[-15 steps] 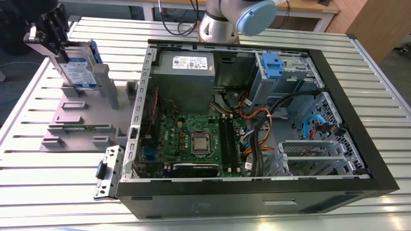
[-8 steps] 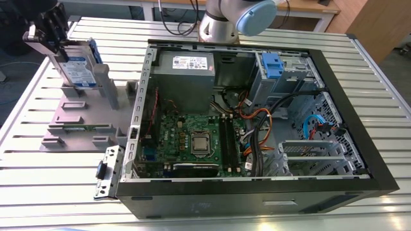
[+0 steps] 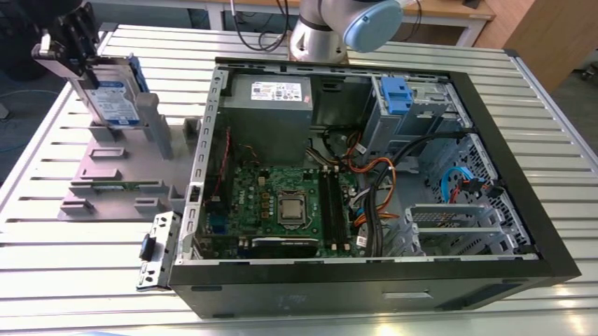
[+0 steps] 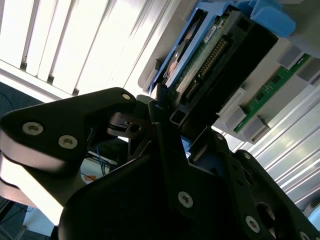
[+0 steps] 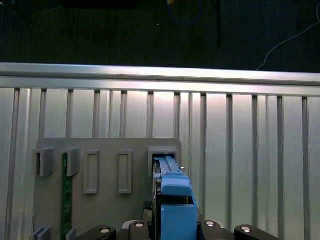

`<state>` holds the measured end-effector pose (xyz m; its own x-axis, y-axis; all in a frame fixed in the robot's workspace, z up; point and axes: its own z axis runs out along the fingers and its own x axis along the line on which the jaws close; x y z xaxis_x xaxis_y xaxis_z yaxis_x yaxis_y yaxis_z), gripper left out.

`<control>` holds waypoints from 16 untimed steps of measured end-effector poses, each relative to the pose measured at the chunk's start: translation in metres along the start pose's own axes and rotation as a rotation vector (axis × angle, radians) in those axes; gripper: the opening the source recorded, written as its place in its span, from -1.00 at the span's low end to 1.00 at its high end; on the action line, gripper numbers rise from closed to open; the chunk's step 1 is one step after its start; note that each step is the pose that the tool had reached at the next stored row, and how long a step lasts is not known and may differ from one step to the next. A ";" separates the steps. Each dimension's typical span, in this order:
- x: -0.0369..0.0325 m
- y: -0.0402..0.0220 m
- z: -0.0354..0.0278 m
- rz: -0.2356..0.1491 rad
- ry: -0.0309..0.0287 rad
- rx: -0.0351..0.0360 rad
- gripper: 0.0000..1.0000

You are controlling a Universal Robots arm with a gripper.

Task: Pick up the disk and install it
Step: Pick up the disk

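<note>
Looking at my feeds, the tool (image 3: 80, 59) is clamped on the disk (image 3: 117, 98), which stands upright at the grey stand (image 3: 122, 175).

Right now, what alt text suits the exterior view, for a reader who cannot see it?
The claw grips the disk, which stands upright in a grey stand on a slatted metal table. At the exterior view's right lies an open computer case.

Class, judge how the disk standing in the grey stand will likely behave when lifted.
Probably stiff: the disk is a flat metal slab in a blue bracket. Likely heavy for its size, being metal. Standing upright on edge in the stand, it may tip once freed.
</note>
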<state>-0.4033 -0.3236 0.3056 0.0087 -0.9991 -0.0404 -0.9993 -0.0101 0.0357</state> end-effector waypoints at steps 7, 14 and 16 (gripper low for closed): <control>-0.0001 0.0001 -0.0023 0.000 -0.0001 0.0001 -0.26; -0.0002 0.0002 -0.0049 0.000 0.0000 0.0000 -0.26; -0.0002 0.0002 -0.0055 0.000 0.0000 0.0002 -0.26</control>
<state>-0.4033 -0.3236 0.3111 0.0087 -0.9991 -0.0404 -0.9993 -0.0101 0.0355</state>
